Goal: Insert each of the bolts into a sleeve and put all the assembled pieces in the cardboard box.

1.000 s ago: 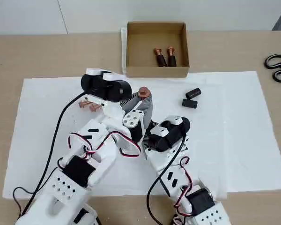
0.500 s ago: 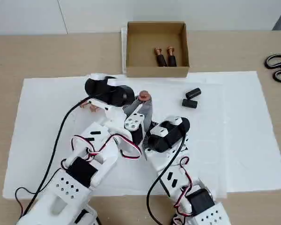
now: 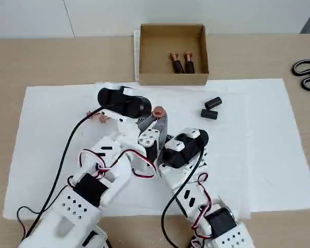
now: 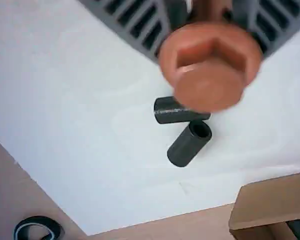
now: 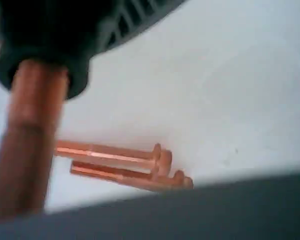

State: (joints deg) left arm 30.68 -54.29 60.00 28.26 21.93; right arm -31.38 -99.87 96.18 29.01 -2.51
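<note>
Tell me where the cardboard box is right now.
In the high view the cardboard box stands at the table's far middle, at the white paper's far edge; two loose black sleeves lie on the paper just off its near right corner.

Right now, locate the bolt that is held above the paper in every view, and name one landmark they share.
High view: held bolt at centre, head up, below the cardboard box in the picture.
Left wrist view: its head faces the camera, in front of the loose sleeves.
Right wrist view: its shaft enters a black sleeve, loose bolts beyond.
Shared landmark: the white paper.
</note>
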